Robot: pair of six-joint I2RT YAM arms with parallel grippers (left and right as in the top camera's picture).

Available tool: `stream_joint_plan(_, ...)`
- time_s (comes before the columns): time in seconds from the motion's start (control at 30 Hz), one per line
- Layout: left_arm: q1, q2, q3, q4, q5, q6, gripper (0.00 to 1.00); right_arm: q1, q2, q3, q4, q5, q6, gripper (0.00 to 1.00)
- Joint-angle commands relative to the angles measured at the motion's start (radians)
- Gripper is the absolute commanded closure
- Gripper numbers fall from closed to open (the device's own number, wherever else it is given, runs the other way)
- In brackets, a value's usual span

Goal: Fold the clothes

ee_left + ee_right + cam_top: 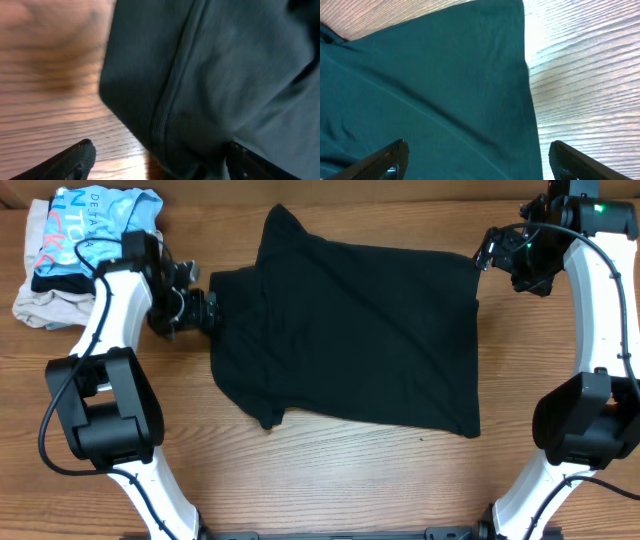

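Note:
The black T-shirt (350, 335) lies spread flat across the middle of the table, one sleeve pointing to the far side. My left gripper (205, 308) is open at the shirt's left edge; in the left wrist view (160, 160) a ribbed hem of the shirt (210, 85) lies between its fingers. My right gripper (487, 252) is open at the shirt's far right corner; in the right wrist view (477, 160) its fingers straddle the shirt's straight edge (445, 90), above the fabric.
A pile of clothes sits at the far left corner: a light blue shirt with lettering (90, 225) on top of a beige garment (45, 305). Bare wooden table (330, 480) lies in front of the shirt.

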Motion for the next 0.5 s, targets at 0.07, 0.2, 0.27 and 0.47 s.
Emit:
stream_joint_plan(0.07,-0.002,-0.003,-0.104,0.091,0.05,0.011,0.18,-0.003,0.002,0.001,0.0,0.014,-0.008,0.07)
stream_joint_plan(0.2,-0.003,-0.003,-0.139,0.154,0.056,0.012,0.28,-0.003,0.002,0.001,0.0,0.014,-0.007,0.08)
stream_joint_plan(0.27,-0.007,-0.003,-0.154,0.192,0.055,0.012,0.34,-0.003,0.002,0.001,0.0,0.014,-0.007,0.08)
stream_joint_plan(0.47,-0.013,-0.003,-0.201,0.334,0.054,0.012,0.44,-0.003,0.002,0.001,-0.002,0.014,-0.007,0.08)
